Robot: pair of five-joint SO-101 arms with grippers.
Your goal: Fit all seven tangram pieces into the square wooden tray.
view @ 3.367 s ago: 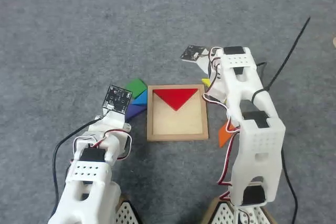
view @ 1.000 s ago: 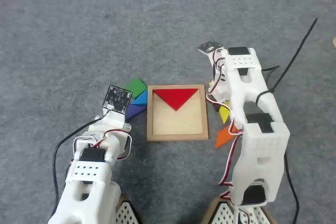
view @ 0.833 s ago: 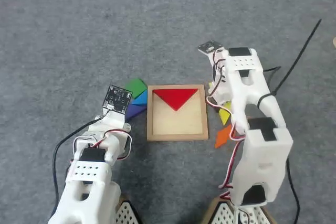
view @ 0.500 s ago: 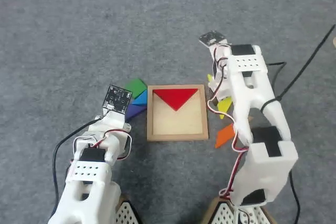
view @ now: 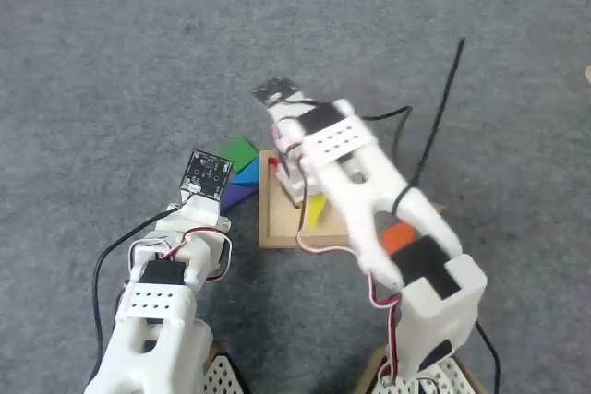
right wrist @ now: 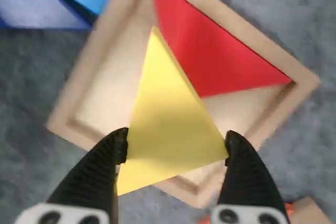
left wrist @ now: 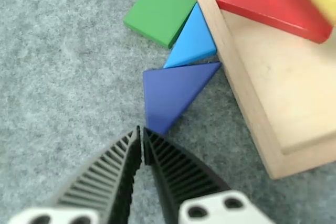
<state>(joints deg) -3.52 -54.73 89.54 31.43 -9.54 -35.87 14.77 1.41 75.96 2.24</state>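
We count one piece seated: the red triangle (right wrist: 210, 61) lies flat in the wooden tray (right wrist: 89, 72), tucked against its rim. The second looks mid-placement, by our reckoning. The right gripper (right wrist: 176, 142) clamps the yellow triangle (right wrist: 168, 103) by two of its edges over the tray's bare floor, tip near the red one's edge (whether it touches the wood yet we cannot tell).

Outside the tray, the green square (left wrist: 160, 13), the light blue triangle (left wrist: 194, 40) and the dark blue triangle (left wrist: 173, 93) sit in a touching cluster beside the tray on the left arm's side. The orange piece (view: 399, 237) lies on the grey surface (view: 111, 71) at the other side, partly under the right arm. That leaves at least four to place, plus a seventh we cannot make out.

The left gripper (left wrist: 142, 135) is closed on nothing, its tips just at the dark blue triangle's corner. The right arm spans the tray, so we judge it blocks the left arm's way in for now.
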